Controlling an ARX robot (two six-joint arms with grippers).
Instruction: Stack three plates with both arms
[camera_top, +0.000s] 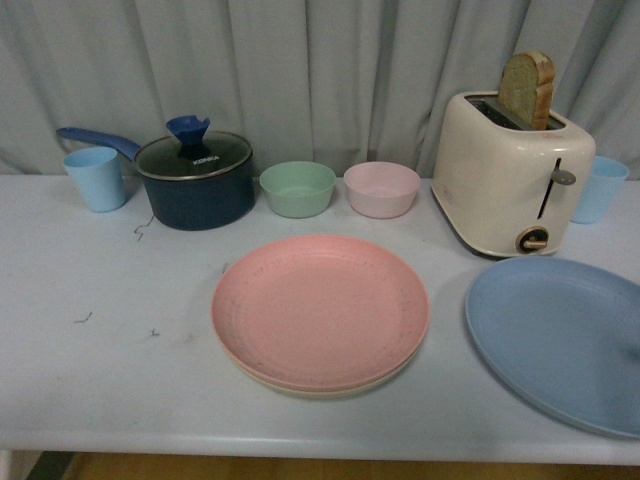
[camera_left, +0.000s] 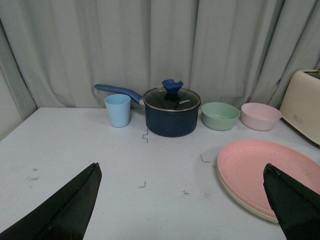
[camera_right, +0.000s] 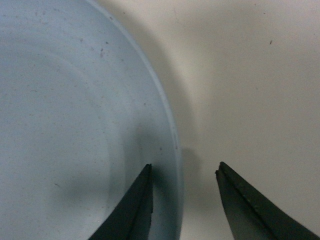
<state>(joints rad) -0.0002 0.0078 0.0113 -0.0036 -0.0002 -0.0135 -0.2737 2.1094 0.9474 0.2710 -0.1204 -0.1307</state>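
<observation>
The pink plate (camera_top: 320, 308) lies mid-table on top of the beige plate (camera_top: 335, 388), of which only the near rim shows. The blue plate (camera_top: 560, 340) lies alone at the right, running past the picture's edge. Neither arm shows in the front view. My left gripper (camera_left: 181, 167) is open and empty over bare table, with the pink plate (camera_left: 265, 170) and the beige rim (camera_left: 240, 202) beside one finger. My right gripper (camera_right: 184, 166) is open close above the blue plate (camera_right: 75, 125). One finger is over the plate and the other over the table, so they straddle its rim.
Along the back stand a light blue cup (camera_top: 97, 178), a dark blue lidded pot (camera_top: 194, 180), a green bowl (camera_top: 297, 188), a pink bowl (camera_top: 381, 188), a cream toaster (camera_top: 508, 180) holding bread, and another blue cup (camera_top: 600, 188). The table's front edge (camera_top: 300, 445) is near.
</observation>
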